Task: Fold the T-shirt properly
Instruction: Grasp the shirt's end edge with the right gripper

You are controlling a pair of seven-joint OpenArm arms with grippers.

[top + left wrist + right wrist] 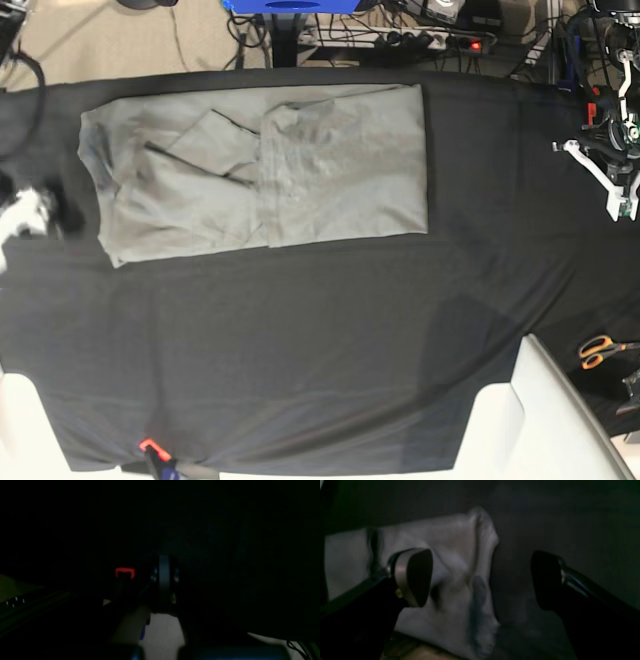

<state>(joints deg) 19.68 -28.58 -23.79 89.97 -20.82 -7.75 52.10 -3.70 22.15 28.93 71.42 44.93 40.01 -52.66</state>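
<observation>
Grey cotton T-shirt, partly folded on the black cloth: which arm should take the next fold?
Probably the right. Its open gripper hangs over the edge of the grey cotton T-shirt, at the left in the base view. The left wrist view is nearly black and shows no shirt.

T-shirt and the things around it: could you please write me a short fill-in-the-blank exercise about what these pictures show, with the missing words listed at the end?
1. The grey T-shirt lies on a ____ table cloth.
2. The right pincer stands ____ and holds nothing.
3. The scissors near the edge of the base view have ____ handles.

Missing words: black; open; orange
</observation>
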